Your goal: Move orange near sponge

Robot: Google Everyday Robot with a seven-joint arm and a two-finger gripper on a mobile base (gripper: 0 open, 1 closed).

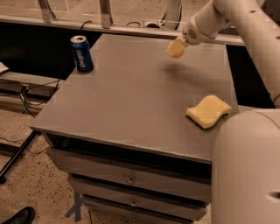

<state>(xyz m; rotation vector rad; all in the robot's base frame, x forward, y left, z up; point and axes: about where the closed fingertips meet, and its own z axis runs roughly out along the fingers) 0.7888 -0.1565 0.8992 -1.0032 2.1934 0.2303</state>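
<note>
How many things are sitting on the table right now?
2: the blue can at the far left corner, the sponge near the right edge. The gripper holds the orange in the air, far side. The robot's body hides one corner.

One camera, high beside the robot body (249, 170), looks down across the desk (131, 100); pincer (175, 48) above its far right, clasping orange (177, 53).

A grey table (127, 100) is set on a speckled floor (30, 183) – drawers (131, 180) are stacked beneath its top. Behind it a metal rail (131, 29) is run across, with upright posts (105, 13). Cables (27, 105) are trailed at the left. Dim, warm light is cast. The gripper (176, 48) is held above the table's far side.
</note>
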